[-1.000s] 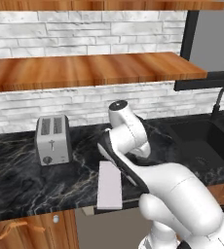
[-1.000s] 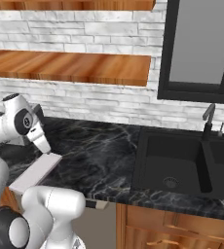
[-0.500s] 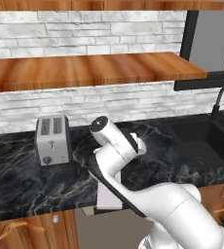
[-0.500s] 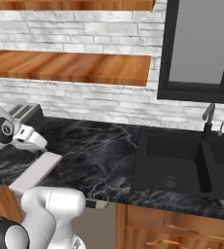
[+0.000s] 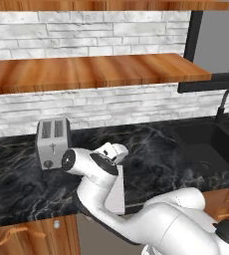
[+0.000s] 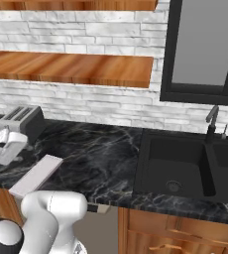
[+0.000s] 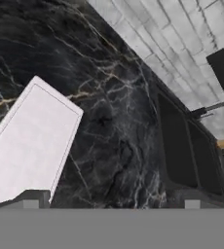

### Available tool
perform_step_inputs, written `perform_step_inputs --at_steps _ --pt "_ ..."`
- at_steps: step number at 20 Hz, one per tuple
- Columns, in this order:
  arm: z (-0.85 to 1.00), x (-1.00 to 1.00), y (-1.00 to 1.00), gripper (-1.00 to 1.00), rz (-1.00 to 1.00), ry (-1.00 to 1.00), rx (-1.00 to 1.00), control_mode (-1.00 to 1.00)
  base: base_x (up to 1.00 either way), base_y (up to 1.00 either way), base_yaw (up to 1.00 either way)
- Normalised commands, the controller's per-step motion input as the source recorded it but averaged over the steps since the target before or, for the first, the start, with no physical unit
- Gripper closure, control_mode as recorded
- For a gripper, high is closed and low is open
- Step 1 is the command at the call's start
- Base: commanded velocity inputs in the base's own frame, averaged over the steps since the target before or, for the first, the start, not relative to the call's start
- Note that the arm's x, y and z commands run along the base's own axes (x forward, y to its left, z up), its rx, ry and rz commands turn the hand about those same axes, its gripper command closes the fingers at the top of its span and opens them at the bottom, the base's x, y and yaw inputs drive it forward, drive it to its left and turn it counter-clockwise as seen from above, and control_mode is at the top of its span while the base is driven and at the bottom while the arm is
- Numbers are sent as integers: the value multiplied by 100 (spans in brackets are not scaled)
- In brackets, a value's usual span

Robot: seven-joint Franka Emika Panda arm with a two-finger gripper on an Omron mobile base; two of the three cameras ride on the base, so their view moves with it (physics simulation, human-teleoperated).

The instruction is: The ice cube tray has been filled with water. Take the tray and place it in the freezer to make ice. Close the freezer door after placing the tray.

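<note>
Ice cube tray (image 7: pixel 28 146) lies flat at the black marble counter's (image 5: pixel 17 189) front edge, just right of the toaster (image 5: pixel 53 143), while the gripper (image 7: pixel 109 204) hangs above it with jaws wide apart and empty, likely lining up a grab.

A silver toaster (image 5: pixel 53 143) stood on the black marble surface (image 5: pixel 151 159) by the brick wall. A dark sink (image 6: pixel 180 166) with a faucet (image 6: pixel 211 121) lay well apart from it.
</note>
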Motion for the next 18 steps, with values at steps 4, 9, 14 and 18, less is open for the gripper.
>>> perform_step_inputs --at_steps 4,9,14,18 --pt "0 -18 54 -100 26 2 -37 -100 0 0 0" --pt "1 -8 58 -100 15 1 -34 -100 0 0 0" --pt "-8 0 38 -100 4 0 -36 -100 0 0 0" --pt "-36 -19 4 -100 0 0 -23 -100 0 0 0"
